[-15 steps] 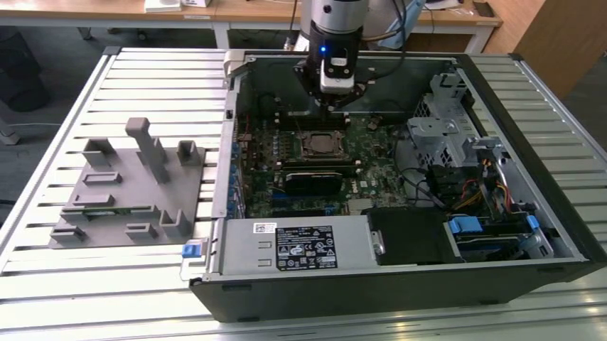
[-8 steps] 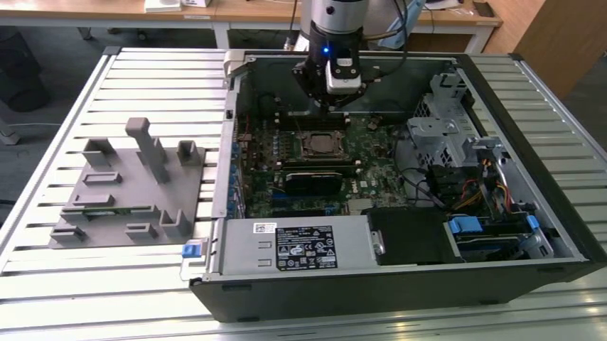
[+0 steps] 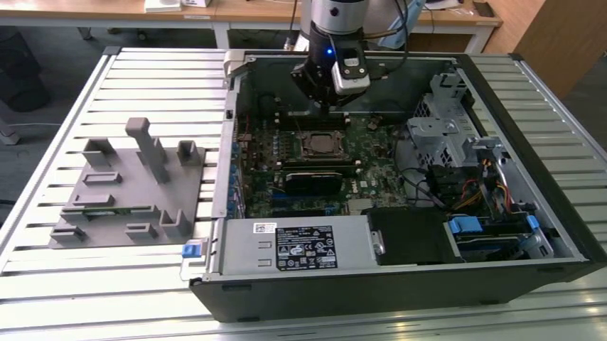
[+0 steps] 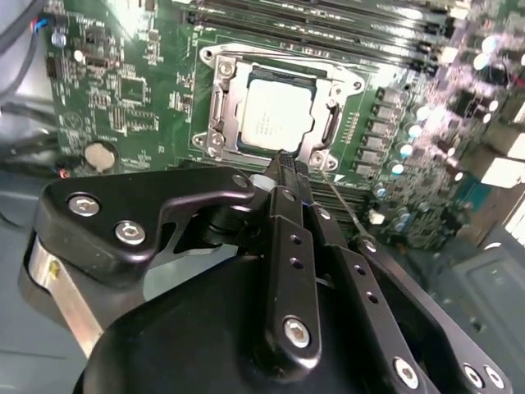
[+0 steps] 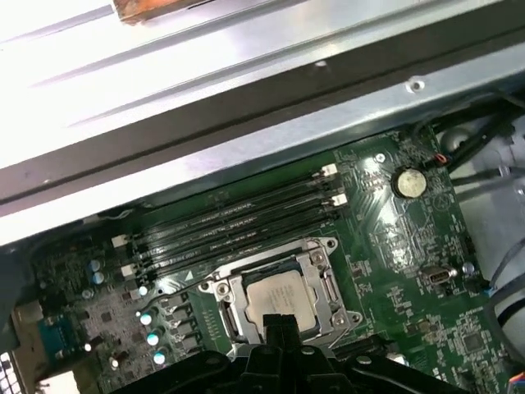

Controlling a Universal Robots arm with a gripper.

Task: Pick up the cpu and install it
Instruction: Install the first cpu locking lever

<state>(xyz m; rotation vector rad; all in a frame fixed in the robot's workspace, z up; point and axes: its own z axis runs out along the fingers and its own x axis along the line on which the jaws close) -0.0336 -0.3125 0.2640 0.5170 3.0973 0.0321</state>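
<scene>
Cpu (image 4: 279, 111) lies flat in the socket (image 4: 215, 107) on the motherboard (image 4: 123, 90), just beyond the tips of the gripper (image 4: 285, 162), whose fingers are pressed together with nothing between them. By its look it should be light, stiff and smooth on top but fragile underneath, so its thin opposite edges are the place to hold it. The open computer case (image 3: 531, 234) holds the board.

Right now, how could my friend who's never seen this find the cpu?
Look inside the open computer case, at the green board. Near its middle sits a metal frame, with the cpu lying inside. It's the only flat, shiny silver-white square; the slots beside it are long and black.
</scene>
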